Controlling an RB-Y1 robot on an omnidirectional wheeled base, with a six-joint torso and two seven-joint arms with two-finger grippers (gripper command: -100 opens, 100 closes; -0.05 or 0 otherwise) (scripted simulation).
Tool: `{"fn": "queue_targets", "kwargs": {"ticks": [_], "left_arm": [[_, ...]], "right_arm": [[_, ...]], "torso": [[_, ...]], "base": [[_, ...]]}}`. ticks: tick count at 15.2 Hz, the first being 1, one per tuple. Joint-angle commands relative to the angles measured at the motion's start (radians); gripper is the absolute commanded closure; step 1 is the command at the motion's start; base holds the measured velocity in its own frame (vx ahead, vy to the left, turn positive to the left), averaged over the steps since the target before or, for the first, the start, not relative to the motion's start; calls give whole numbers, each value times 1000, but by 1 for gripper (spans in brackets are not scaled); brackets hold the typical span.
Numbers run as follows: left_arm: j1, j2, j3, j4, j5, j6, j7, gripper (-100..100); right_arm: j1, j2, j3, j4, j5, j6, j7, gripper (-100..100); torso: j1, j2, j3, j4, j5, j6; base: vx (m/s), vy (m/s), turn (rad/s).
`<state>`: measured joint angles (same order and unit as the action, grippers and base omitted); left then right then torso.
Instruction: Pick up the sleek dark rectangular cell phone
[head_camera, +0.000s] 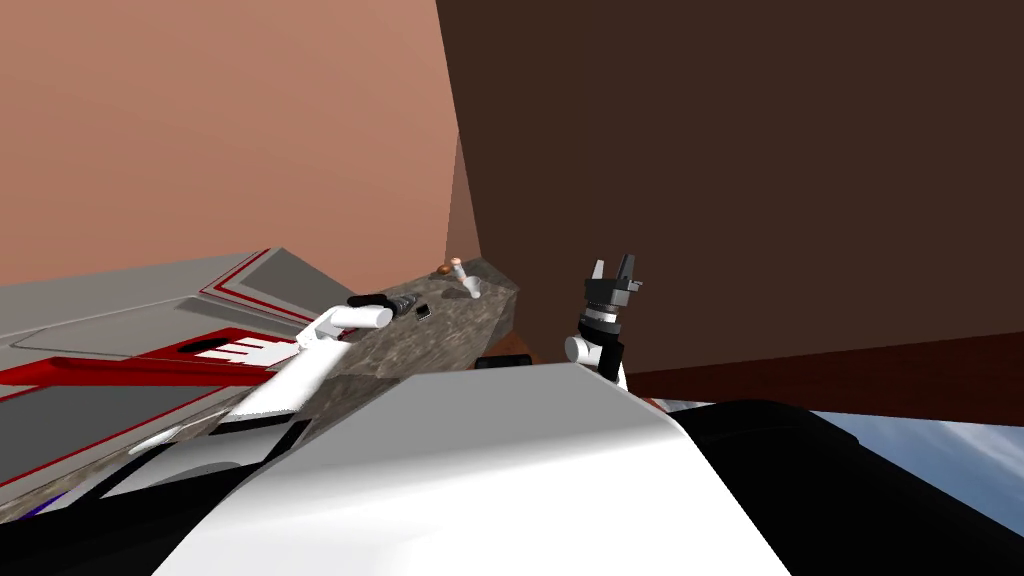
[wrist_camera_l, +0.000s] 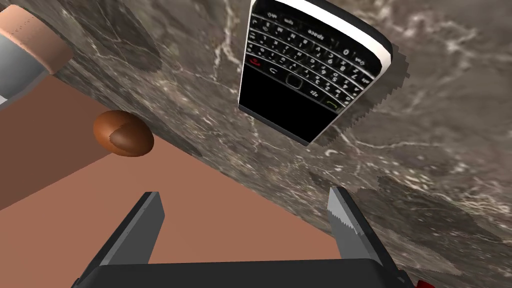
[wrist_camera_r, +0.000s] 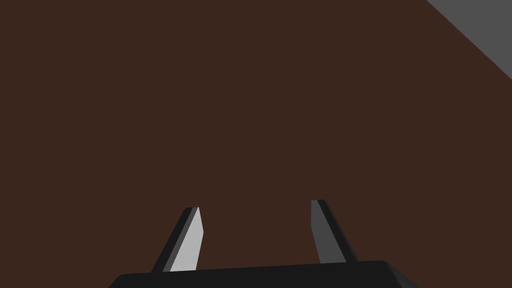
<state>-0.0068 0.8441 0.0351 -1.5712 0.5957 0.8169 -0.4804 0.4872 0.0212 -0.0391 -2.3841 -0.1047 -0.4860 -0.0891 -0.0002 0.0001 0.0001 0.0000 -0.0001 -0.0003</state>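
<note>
L gripper (wrist_camera_l: 243, 194) is open, short of phone (wrist_camera_l: 305, 70) (flat, near counter (wrist_camera_l: 450, 150) edge); should be advanced & centred across phone's width before being closed.

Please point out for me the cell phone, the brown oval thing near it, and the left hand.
cell phone (wrist_camera_l: 307, 67), left wrist view, on its keypad.
brown oval thing (wrist_camera_l: 123, 133), left wrist view, on its middle.
left hand (wrist_camera_l: 244, 194), left wrist view, midway between its open fingertips.
</note>
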Motion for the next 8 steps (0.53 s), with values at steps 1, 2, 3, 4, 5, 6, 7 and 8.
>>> {"fn": "queue_targets", "kwargs": {"ticks": [1, 2, 3, 4, 5, 6, 7, 8], "left_arm": [[-20, 27, -16, 33, 36, 50, -23, -100], [-20, 27, -16, 33, 36, 65, -23, -100], [-20, 27, -16, 33, 36, 65, -23, -100], [-38, 50, -31, 61, 68, 99, -42, -100], [-38, 50, -31, 61, 68, 115, -42, -100], [-55, 73, -46, 88, 99, 138, -60, -100], [-55, 73, -46, 88, 99, 158, -60, -100], [-55, 73, -46, 88, 99, 163, -60, -100]], "right_arm": [[0, 0, 0, 0, 0, 0, 0, 0], [0, 0, 0, 0, 0, 0, 0, 0], [0, 0, 0, 0, 0, 0, 0, 0], [0, 0, 0, 0, 0, 0, 0, 0], [0, 0, 0, 0, 0, 0, 0, 0], [0, 0, 0, 0, 0, 0, 0, 0], [0, 0, 0, 0, 0, 0, 0, 0], [0, 0, 0, 0, 0, 0, 0, 0]], "torso": [[0, 0, 0, 0, 0, 0], [0, 0, 0, 0, 0, 1], [0, 0, 0, 0, 0, 0], [0, 0, 0, 0, 0, 0], [0, 0, 0, 0, 0, 1], [0, 0, 0, 0, 0, 0], [0, 0, 0, 0, 0, 1], [0, 0, 0, 0, 0, 0]], "base": [[7, -9, -116], [7, -9, -128], [5, -4, -41], [5, -9, -97], [6, -8, -121], [9, -9, -186], [10, -5, -128], [7, -3, -13]]}}
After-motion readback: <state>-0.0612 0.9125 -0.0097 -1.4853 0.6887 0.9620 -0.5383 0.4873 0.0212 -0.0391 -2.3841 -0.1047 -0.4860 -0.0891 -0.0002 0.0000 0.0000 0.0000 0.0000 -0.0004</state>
